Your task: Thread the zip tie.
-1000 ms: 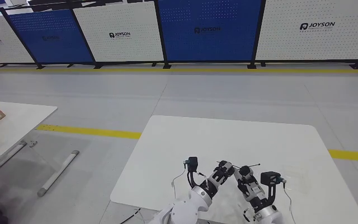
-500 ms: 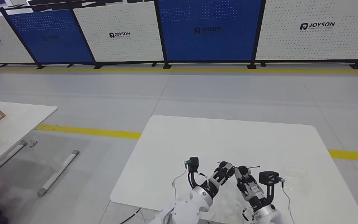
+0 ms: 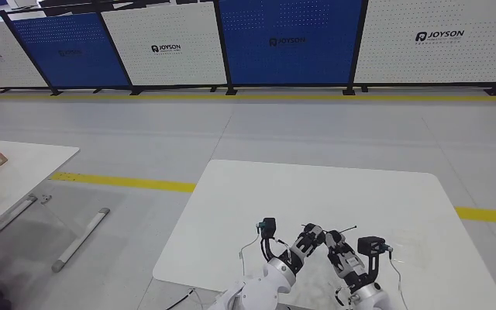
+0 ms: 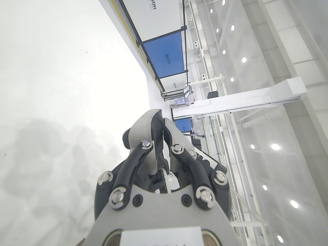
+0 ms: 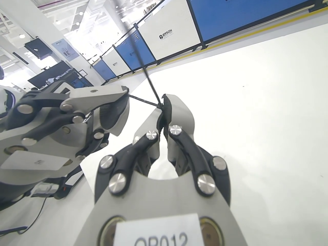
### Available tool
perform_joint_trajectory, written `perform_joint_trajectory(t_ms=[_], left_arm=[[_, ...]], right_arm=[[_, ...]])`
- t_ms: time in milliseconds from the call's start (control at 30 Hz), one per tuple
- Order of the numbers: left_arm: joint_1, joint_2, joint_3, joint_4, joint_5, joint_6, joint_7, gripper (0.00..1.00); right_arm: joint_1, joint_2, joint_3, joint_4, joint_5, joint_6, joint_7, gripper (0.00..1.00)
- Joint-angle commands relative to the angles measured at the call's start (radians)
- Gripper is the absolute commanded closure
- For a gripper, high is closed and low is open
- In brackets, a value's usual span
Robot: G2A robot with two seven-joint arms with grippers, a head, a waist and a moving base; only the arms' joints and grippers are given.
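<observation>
Nearest in the right wrist view, the right claw (image 5: 162, 105) is clenched on the zip tie (image 5: 143, 76), pinching it at the very tips of its fingers. From that pinch a short stretch of the tie runs sideways to the left claw (image 5: 120, 101), which looks clenched on the other part of it. The two claws sit just beside each other, above the robot's side of the desk (image 5: 256, 98). The tie's long free tail rises from the right claw's grip and slants off to the right, back over that claw.

The tie's head is hidden at the right claw's fingertips, so I cannot tell whether the tail has passed through it.

Several things could go wrong from here:

- **Slipping:** both grips are shallow and sit on a thin, slick strip. A pull along the tie could slide it out of either claw.
- **Strain on the short span:** the stretch between the claws is short and looks taut. Moving the claws apart would likely yank the tie free. Moving them together would likely buckle it and twist it out of line with the slot.
- **Collision:** the claws are so close that a small sideways correction could knock one into the other.
- **Loose tail:** the unsupported tail can sway and lever the tie round in the pinch.
- **Dropping:** a dropped tie would land flat on the desk, where it would be awkward to pick up again.
</observation>
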Motion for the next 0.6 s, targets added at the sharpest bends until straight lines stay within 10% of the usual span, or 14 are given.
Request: perform_joint_trajectory(t_ms=[0, 567], left_arm=[[-0.001, 0.000, 0.001, 0.000, 0.000, -0.001, 0.001, 1.00], [0.013, 0.008, -0.001, -0.018, -0.002, -0.089, -0.048, 1.00]], right_arm=[[0.000, 0.000, 0.000, 0.000, 0.002, -0.001, 0.002, 1.00], [0.007, -0.001, -0.007, 0.003, 0.003, 0.002, 0.017, 1.00]])
